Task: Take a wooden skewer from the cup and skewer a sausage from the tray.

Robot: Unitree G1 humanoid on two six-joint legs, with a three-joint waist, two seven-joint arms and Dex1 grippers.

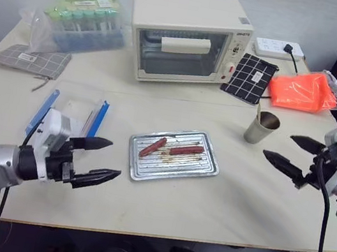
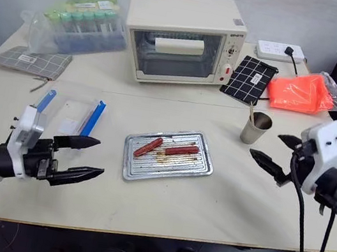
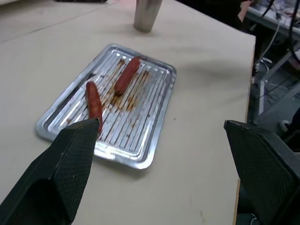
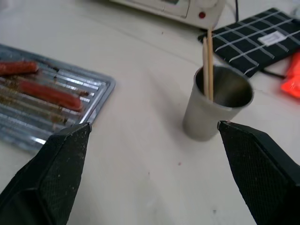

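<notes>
From the head camera, the left gripper [image 1: 102, 157] hangs over the table [image 1: 241, 196] with its black fingers spread wide and nothing between them, just left of the tray [image 1: 137, 169]. In that tray lie two sausages: the longer, brighter sausage [image 1: 186, 150] toward the right, the darker short sausage [image 1: 153, 147] beside it. Over on the right, the right gripper [image 1: 286, 152] is spread wide and empty too, just beside the cup [image 1: 262, 129].

The left wrist camera looks down the tray's ridged bottom, both sausages lying apart on greasy streaks, the cup beyond.

Now the right wrist camera, and here is the target: two thin sticks stand together in the cup, leaning on its far rim. The wooden skewer [image 4: 210, 61] and its spare stick [image 4: 205, 65] nearly touch, so picking one alone looks fiddly. It should be featherlight, stiff but snappable, so a gentle pinch on the exposed upper part, well above the rim, seems the safest hold. The sausage looks soft and slick; it may roll when pierced.
</notes>
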